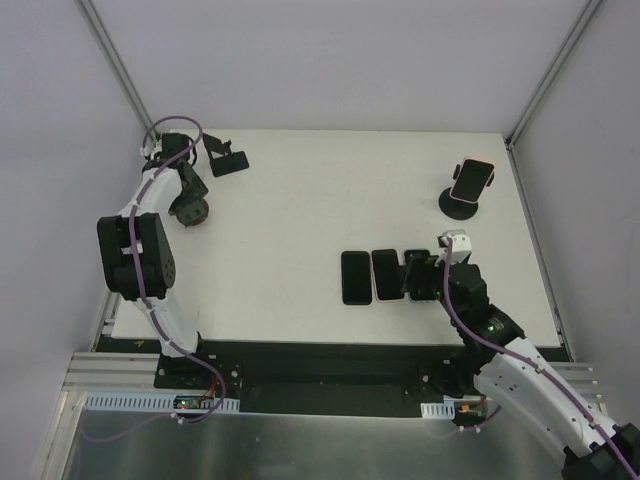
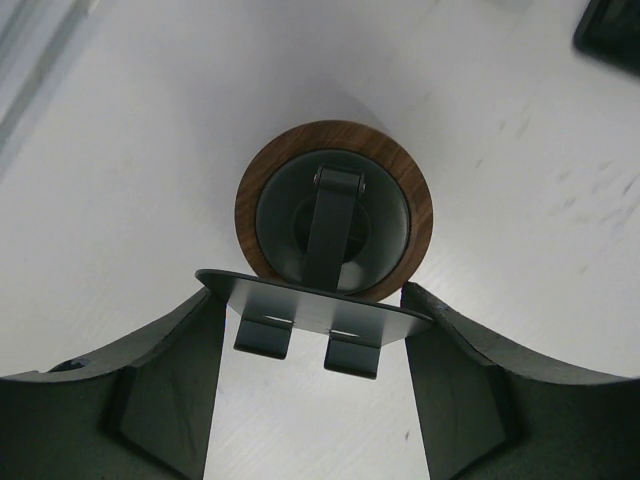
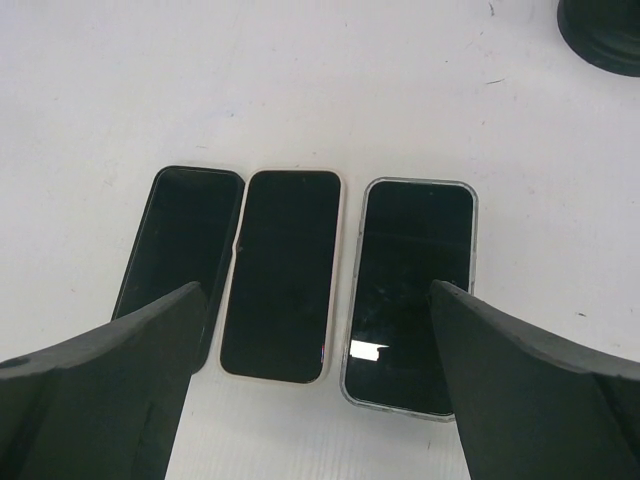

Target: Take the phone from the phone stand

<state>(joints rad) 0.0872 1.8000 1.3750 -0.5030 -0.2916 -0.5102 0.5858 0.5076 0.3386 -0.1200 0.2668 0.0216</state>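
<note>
While positioned at the far left of the bench (image 1: 300, 200), the left end effector (image 2: 312, 292) points down at a wood-rimmed stand (image 2: 330, 215); the stand's empty cradle plate (image 2: 360, 318) sits between the two fingers (image 2: 170, 370), which are set at a medium gap; they grip the plate. Just right of that arm lies a dark folding stand with a raised plate. Near the bench centre, three phones lie flat in a row, screens up: a black-cased unit (image 3: 180, 240), a light-cased unit (image 3: 283, 275) and a clear-cased unit (image 3: 410, 290). The right end effector (image 3: 318, 290) hovers above this row, jaws spread wide, holding nothing. At the far right, the pink-cased phone (image 1: 472, 178) sits tilted on the black phone stand (image 1: 460, 203), well apart from both end effectors.
</note>
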